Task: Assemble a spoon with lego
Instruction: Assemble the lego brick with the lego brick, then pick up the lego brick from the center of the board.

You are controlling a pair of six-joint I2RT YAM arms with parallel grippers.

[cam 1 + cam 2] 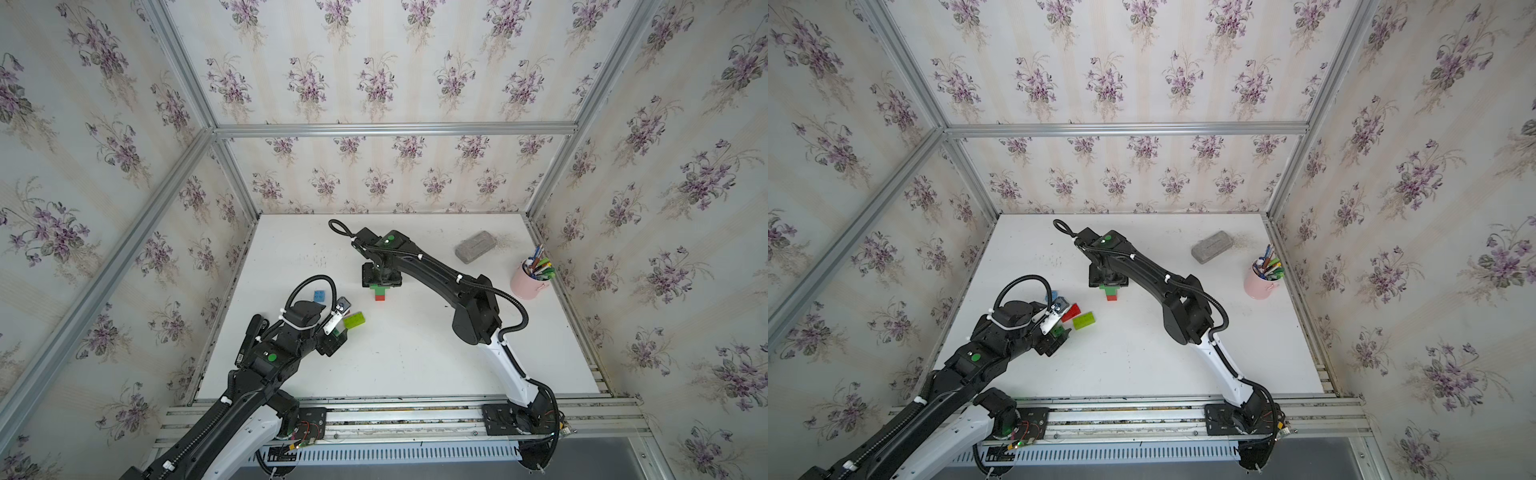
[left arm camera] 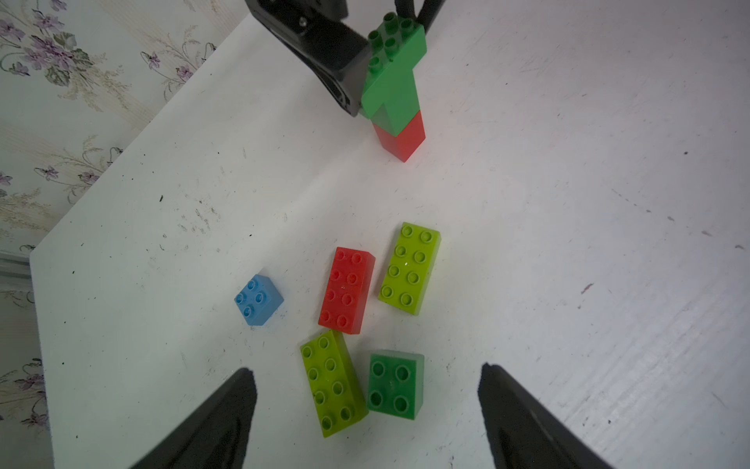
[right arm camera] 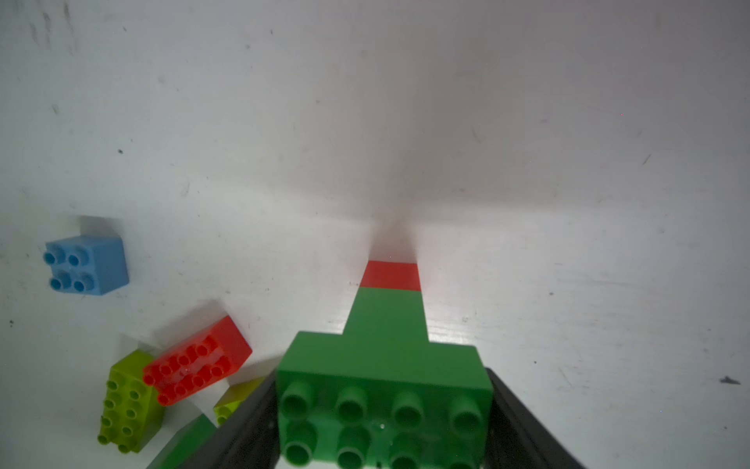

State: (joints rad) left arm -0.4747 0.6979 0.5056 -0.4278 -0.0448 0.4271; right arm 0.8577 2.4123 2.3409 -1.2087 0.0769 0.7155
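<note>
The partial spoon point(image 1: 380, 291) stands upright mid-table: a red brick at the base, a green one above, a wide green brick point(image 3: 385, 365) on top. My right gripper point(image 1: 381, 276) is opening to let go of it, its jaws still close along both ends of the wide brick; the brick's top hides whether they touch. Loose lego lies to the left: a blue square point(image 2: 258, 299), a red oblong point(image 2: 347, 290), two lime oblongs point(image 2: 410, 268) point(image 2: 332, 381) and a dark green square point(image 2: 395, 383). My left gripper point(image 2: 365, 367) hovers open above the last two, holding nothing.
A grey block point(image 1: 476, 246) lies at the back right of the white table point(image 1: 415, 357). A pink cup of pens point(image 1: 530, 282) stands near the right edge. Wallpapered walls with aluminium posts close in three sides, and a metal rail point(image 1: 395, 415) runs along the front.
</note>
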